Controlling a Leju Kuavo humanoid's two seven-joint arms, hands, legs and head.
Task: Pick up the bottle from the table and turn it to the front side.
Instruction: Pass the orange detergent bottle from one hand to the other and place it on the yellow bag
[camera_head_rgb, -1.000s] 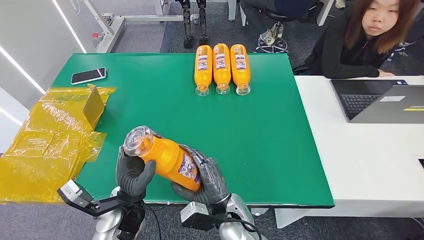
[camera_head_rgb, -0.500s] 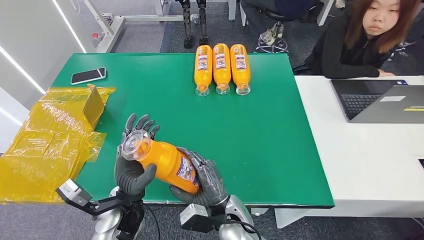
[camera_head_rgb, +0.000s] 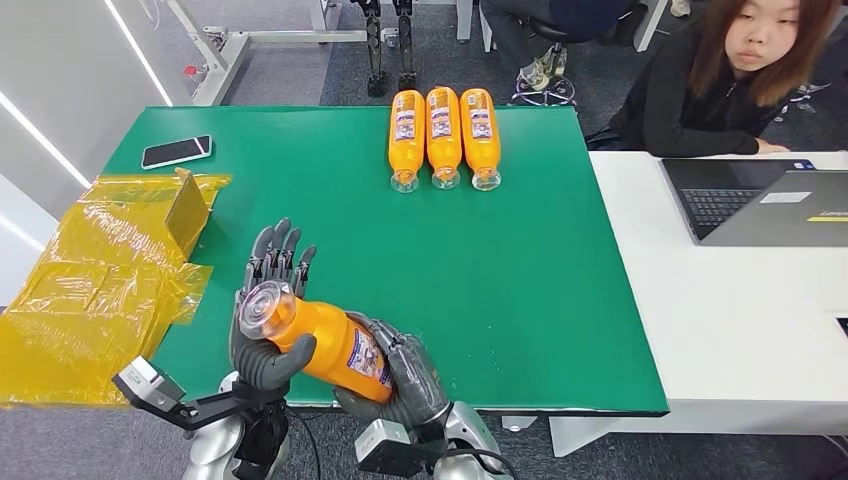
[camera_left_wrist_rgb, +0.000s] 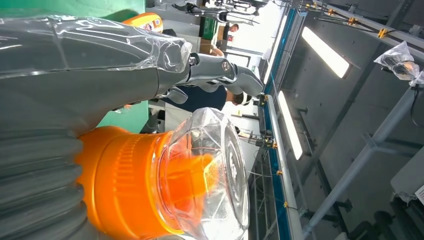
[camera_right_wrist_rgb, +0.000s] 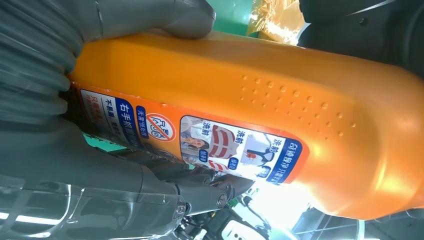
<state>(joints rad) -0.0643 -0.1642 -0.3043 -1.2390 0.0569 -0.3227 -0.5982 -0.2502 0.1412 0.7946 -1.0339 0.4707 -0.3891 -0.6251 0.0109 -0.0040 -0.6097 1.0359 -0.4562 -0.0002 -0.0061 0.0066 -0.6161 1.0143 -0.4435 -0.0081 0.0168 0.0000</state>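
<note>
I see the green rectangular table; above its near edge, the orange plastic bottle with a clear cap lies tilted. My right hand grips its body; my left hand cradles the cap end, fingers spread.

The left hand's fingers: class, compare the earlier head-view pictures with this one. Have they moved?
Yes. The left hand has opened: its fingers, wrapped round the bottle a second ago, now stretch up toward the table's far edge, with only the thumb under the neck.

Head view looks down; wrist views (seemingly sideways) closely share the bottle.
</note>
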